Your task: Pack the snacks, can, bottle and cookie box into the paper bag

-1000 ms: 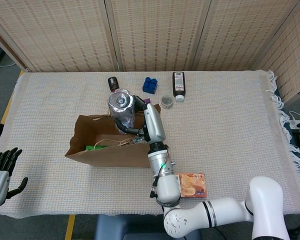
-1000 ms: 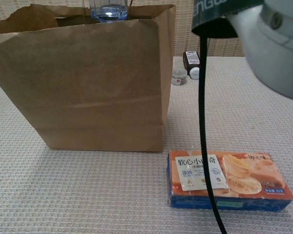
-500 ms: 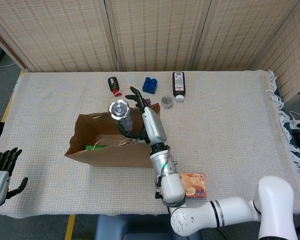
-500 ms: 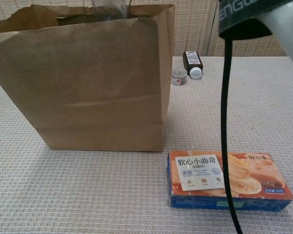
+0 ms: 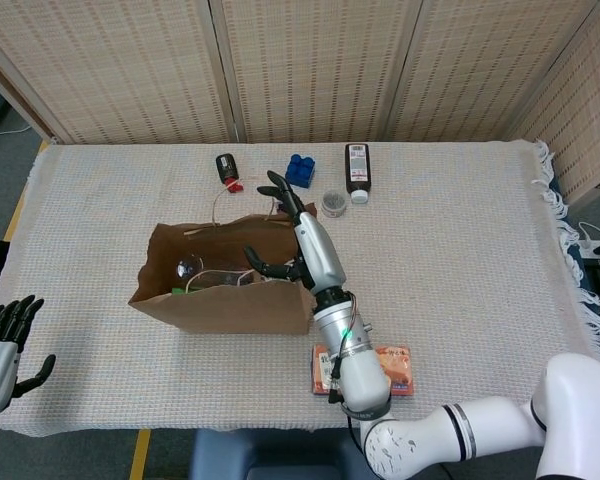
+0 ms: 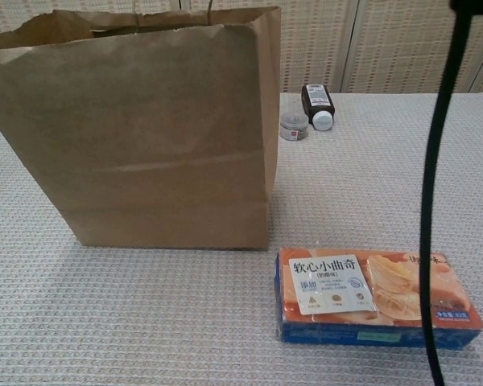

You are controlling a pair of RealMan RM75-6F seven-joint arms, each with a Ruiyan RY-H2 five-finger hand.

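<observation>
The brown paper bag (image 5: 215, 305) stands open in the middle of the table and fills the left of the chest view as the bag (image 6: 145, 137). Inside it the clear bottle (image 5: 188, 267) shows as a round end, beside a green pack (image 5: 180, 293). My right hand (image 5: 295, 232) hovers over the bag's right edge, fingers spread and holding nothing. The orange cookie box (image 5: 390, 368) lies flat in front of the bag, partly behind my right arm, and is plain in the chest view as the box (image 6: 370, 293). My left hand (image 5: 5, 345) hangs open off the table's near left corner.
Behind the bag lie a dark bottle (image 5: 357, 168), a small round tin (image 5: 333, 202), a blue block (image 5: 300, 168) and a black and red item (image 5: 226, 168). A black cable (image 6: 439, 185) hangs across the right of the chest view.
My right hand held the clear bottle above the bag; it has let go, the bottle has dropped inside, and the fingers have spread.
</observation>
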